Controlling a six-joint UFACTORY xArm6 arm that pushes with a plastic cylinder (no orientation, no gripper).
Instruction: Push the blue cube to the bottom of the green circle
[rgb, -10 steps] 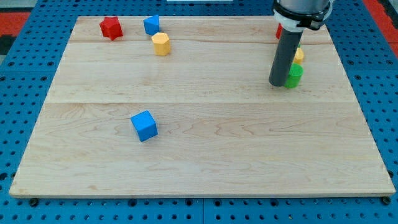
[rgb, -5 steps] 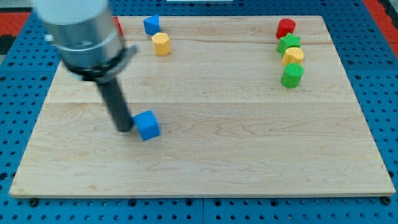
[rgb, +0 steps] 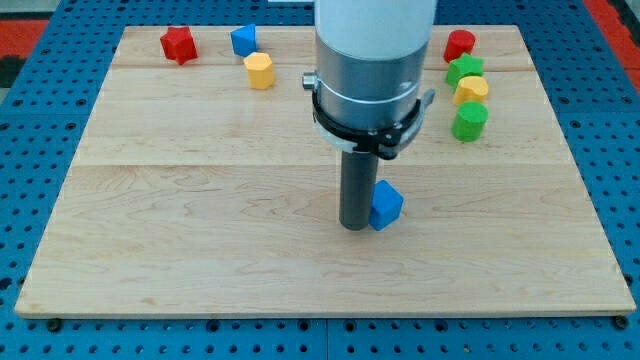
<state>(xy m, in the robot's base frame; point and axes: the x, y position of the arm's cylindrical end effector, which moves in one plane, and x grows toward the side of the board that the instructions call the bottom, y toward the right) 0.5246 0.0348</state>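
Note:
The blue cube sits on the wooden board, right of centre. My tip touches the cube's left side. The green circle stands at the view's upper right, up and to the right of the cube, well apart from it. The arm's wide grey body hides part of the board above the tip.
A green star, a yellow block and a red round block line up above the green circle. At the view's upper left stand a red star, a second blue block and a yellow hexagonal block.
My tip swept from the green circle to the blue cube's left side, then pushed the cube to the right across the board's middle.

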